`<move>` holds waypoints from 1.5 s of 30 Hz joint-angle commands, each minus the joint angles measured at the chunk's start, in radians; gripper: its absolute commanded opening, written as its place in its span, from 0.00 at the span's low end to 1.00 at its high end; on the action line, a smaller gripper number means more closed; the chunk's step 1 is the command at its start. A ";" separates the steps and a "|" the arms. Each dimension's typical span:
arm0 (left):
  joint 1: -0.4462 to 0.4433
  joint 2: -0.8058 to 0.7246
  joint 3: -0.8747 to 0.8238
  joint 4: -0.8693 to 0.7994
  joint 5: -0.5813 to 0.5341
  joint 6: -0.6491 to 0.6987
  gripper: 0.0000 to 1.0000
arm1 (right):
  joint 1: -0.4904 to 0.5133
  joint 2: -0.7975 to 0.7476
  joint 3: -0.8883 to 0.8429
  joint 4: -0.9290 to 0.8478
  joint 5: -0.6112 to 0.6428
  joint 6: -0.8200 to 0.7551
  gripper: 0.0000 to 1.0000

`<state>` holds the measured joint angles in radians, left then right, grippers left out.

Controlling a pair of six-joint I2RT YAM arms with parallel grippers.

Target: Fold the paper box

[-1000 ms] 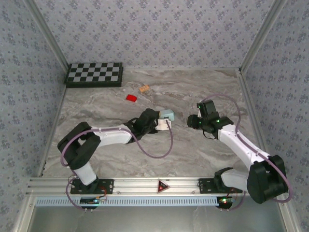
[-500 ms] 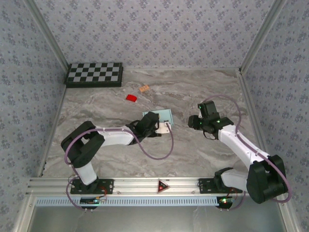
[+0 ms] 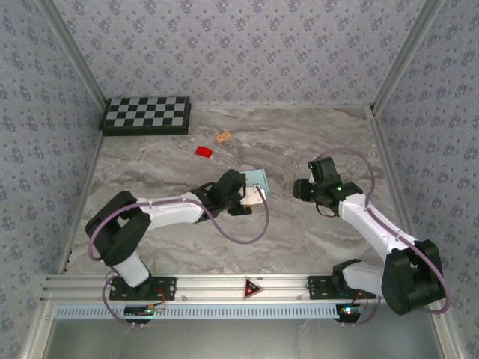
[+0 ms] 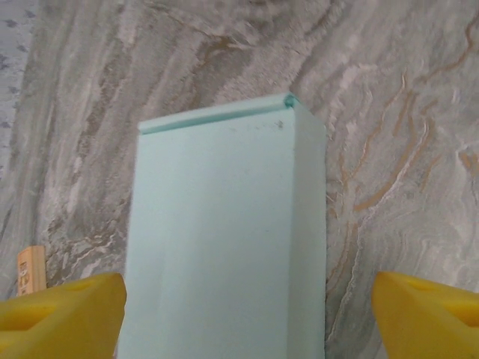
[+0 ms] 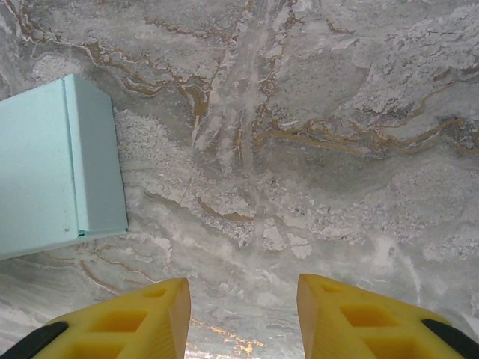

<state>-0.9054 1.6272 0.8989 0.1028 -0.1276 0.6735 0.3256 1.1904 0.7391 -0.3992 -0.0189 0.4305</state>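
Marble tabletop (image 3: 314, 239): folded paper box (image 4: 224, 239) lies mid-table between wide-spread, released fingers of left gripper (image 4: 247, 307); right gripper (image 5: 243, 299) parted, empty, right of box.

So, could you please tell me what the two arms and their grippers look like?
Both arms have white links and black joint housings, the left arm and the right arm alike. A mauve cable loops along each. The right arm's black wrist shows a small green light. The left gripper and right gripper have yellow, wedge-shaped fingers with hollow recesses.
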 commanded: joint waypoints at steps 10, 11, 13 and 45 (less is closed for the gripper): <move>0.122 -0.260 -0.004 -0.115 -0.239 -0.401 0.86 | -0.050 -0.005 0.005 -0.079 0.154 0.014 0.43; 0.135 -0.280 -0.016 -0.121 -0.272 -0.420 0.86 | -0.054 -0.006 0.006 -0.087 0.174 0.014 0.43; 0.165 -0.319 -0.026 -0.148 -0.354 -0.491 0.86 | -0.068 -0.009 0.012 -0.097 0.213 0.016 0.43; 0.768 -0.489 -0.414 0.128 -0.221 -0.677 1.00 | -0.423 -0.004 -0.217 0.509 0.167 -0.276 0.52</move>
<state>-0.1555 1.1347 0.5114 0.0696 -0.4683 -0.0372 -0.0925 1.1828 0.5556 -0.0429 0.1905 0.2268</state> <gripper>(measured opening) 0.996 0.519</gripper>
